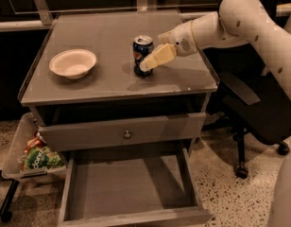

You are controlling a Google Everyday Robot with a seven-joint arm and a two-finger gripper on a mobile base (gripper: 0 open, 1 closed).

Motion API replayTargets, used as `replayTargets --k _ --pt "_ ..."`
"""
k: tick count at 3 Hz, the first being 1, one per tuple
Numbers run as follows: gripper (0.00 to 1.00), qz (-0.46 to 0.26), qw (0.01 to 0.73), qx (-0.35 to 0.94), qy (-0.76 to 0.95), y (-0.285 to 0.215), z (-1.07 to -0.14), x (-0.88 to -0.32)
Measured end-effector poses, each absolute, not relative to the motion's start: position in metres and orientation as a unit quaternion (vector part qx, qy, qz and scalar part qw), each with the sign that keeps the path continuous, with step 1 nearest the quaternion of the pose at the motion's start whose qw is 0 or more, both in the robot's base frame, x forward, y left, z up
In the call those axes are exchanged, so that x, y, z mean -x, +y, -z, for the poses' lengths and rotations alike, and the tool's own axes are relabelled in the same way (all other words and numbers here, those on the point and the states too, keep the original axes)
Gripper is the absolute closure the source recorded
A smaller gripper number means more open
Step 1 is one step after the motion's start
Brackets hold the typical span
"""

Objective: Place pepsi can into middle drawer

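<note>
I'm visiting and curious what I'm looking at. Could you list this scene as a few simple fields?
pepsi can: upright on the cabinet top, right of the white bowl
end effector: at the can's right side, contact unclear
middle drawer: pulled open, floor bare
upper drawer: closed
task state: can not yet in drawer

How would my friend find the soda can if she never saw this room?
Look at the grey cabinet top; near its middle stands the pepsi can, with the robot's tool beside it, on the side away from the white bowl. The can is the only upright dark-blue thing; the bowl is low and wide.
</note>
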State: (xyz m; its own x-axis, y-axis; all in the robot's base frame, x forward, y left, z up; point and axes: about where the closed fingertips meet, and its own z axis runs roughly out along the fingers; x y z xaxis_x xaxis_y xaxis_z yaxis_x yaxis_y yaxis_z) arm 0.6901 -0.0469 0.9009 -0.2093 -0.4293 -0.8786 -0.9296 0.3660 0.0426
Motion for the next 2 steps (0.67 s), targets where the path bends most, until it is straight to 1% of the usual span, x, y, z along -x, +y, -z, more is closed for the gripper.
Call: replayTargets --k 2 --pt "0.0 -0.318 0.415 0.486 0.701 -0.015 -0.901 -0.703"
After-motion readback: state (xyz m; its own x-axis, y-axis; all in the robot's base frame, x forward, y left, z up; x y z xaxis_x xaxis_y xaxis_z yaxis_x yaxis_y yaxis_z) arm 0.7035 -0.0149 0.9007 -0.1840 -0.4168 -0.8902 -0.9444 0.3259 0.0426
